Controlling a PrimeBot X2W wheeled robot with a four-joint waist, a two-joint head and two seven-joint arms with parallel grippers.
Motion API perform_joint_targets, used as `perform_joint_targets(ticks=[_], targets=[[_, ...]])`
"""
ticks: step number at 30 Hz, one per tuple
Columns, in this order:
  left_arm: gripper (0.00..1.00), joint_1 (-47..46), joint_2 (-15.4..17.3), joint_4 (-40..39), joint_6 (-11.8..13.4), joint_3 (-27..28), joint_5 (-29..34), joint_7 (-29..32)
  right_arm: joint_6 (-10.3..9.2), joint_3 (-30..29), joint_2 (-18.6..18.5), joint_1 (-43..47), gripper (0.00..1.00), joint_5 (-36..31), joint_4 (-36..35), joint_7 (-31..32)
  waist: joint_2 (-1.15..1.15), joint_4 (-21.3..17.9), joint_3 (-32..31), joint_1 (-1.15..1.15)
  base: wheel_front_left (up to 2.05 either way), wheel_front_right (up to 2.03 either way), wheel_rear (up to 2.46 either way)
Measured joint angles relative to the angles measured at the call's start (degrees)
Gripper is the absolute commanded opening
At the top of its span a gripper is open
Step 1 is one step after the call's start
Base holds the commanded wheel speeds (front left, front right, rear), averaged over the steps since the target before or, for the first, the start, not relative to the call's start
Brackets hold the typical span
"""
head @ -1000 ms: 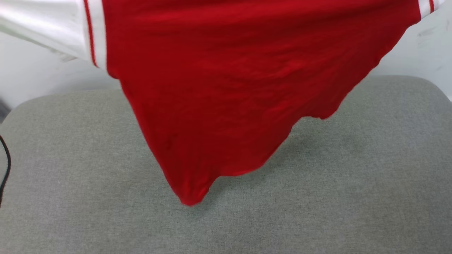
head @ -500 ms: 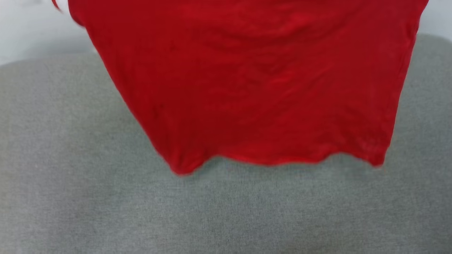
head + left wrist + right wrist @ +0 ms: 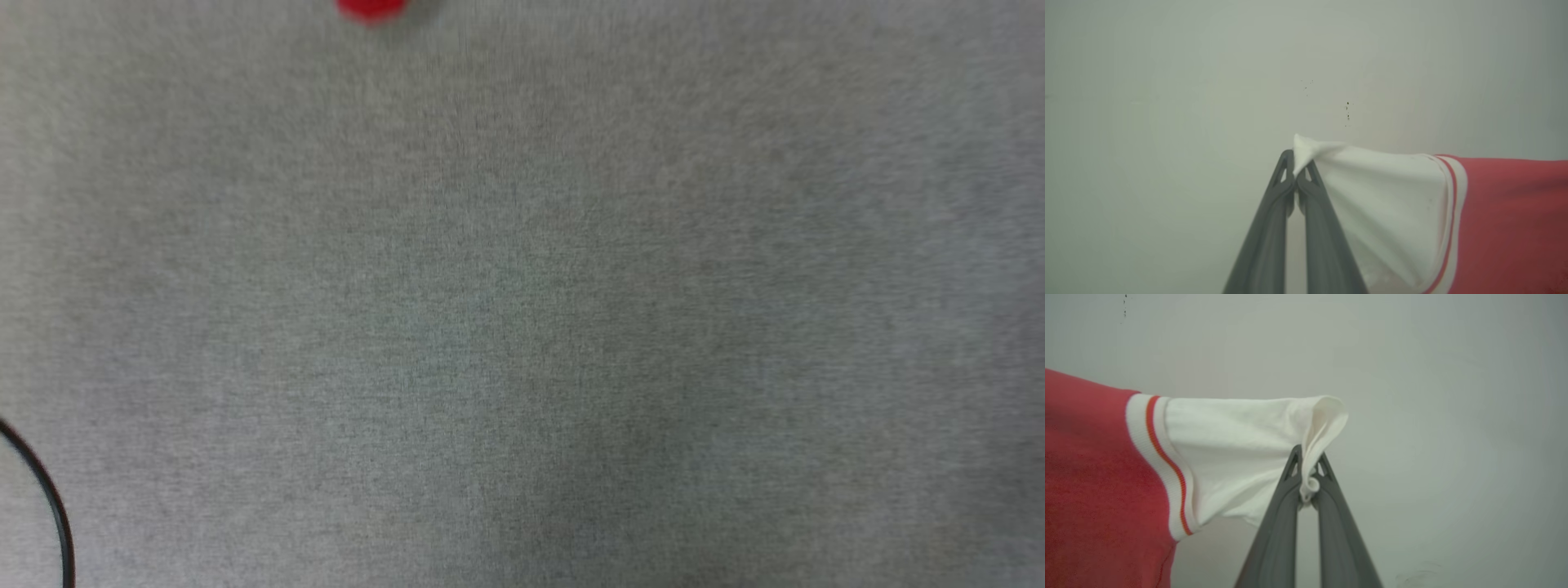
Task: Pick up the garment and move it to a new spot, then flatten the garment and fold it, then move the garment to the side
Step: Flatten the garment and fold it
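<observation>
Red thin-fabric sports jersey w/ white sleeves (image 3: pixel 1094 477) hangs stretched btwn both arms over the grey woven-fabric cushion (image 3: pixel 522 327). Left gripper (image 3: pixel 1295 171), jaws pinched tight, holds one white sleeve tip. Right gripper (image 3: pixel 1308 473), likewise clamped, grips the other, w/ a pale wall (image 3: pixel 1167 102) behind. In head view just a red tip (image 3: pixel 371 8) shows at the far edge. Half a sec earlier, red cloth covered the far half. The whole view shifted too, so the camera moved and a lift isn't certain. A thin black cable (image 3: pixel 49 506) sits near left. Judged: carry to new spot under way; flattening, folding still ahead.
</observation>
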Motion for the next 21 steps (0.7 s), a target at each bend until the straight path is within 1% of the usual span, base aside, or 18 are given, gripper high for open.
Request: perform_joint_targets(ticks=[2,5,10,13,15,18,21], targets=[[0.0,-5.84,-1.7,4.31,-0.45,-0.77,0.84,-1.53,0.01,0.34,0.15,-4.1,0.0,-1.83,3.18,-0.53,0.0,0.31,2.54,0.0,0.0,0.0,0.0],[0.0,-13.24,-3.71,10.63,-0.94,-1.71,3.0,-5.23,0.01,0.47,0.94,-9.45,0.0,-5.04,7.53,-2.89,0.0,0.86,6.21,0.0,0.0,0.0,0.0],[0.0,-17.36,-7.13,20.18,-2.32,-4.39,4.9,-10.26,0.01,-0.09,4.14,-12.69,0.0,-8.77,15.05,-7.33,0.0,2.0,10.54,0.0,0.0,0.0,0.0],[0.0,-17.34,-8.4,25.06,-3.48,-6.11,5.14,-12.7,0.01,0.0,5.79,-11.94,0.0,-9.77,18.9,-9.9,0.0,2.93,11.56,0.0,0.0,0.0,0.0],[0.0,-15.65,-9.38,27.38,-4.02,-7.06,4.59,-14.23,0.01,1.45,6.41,-9.9,0.0,-9.98,21.02,-11.1,0.0,3.38,11.43,0.0,0.0,0.0,0.0],[0.0,-11.55,-10.96,30.4,-4.46,-8.25,2.55,-16.15,0.0,2.59,6.72,-6.3,0.0,-9.13,23.31,-12.87,0.0,3.8,10.45,0.0,0.0,0.0,0.0],[0.0,-5.53,-12.02,31.75,-4.72,-11.28,2.08,-17.69,-0.01,3.81,6.75,-1.61,0.0,-7.22,24.73,-14.22,0.0,4.14,8.76,-0.01,0.0,0.0,0.0]])
